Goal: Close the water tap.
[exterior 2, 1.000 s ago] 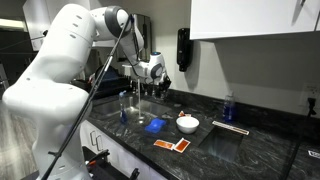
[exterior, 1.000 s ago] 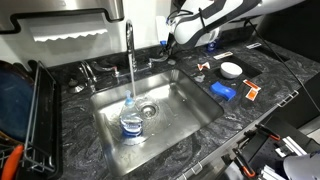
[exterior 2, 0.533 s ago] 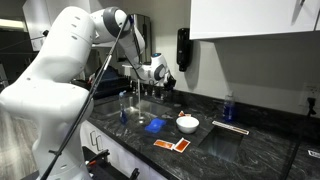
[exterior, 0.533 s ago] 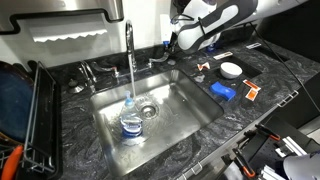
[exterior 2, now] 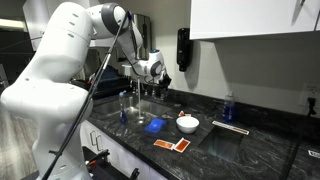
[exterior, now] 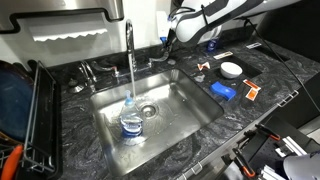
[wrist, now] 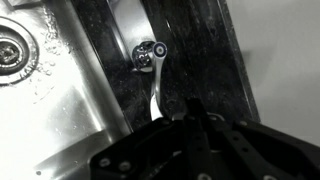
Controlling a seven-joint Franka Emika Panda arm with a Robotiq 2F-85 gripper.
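- Water tap (exterior: 129,42): tall, slim chrome gooseneck. It stands upright at the back rim of the sink (exterior: 190,100), about midway along that rim.
- Spout: arches forward over the sink basin, with the outlet pointing straight down.
- State: open. A thin, straight water stream (exterior: 131,80) falls from the outlet into the sink.
- Lever handle (wrist: 155,80): small, separate metal part on a round base, set in the table (wrist: 200,60) just beside the sink rim. In the wrist view it is a slim, slightly curved bar reaching out from that base.
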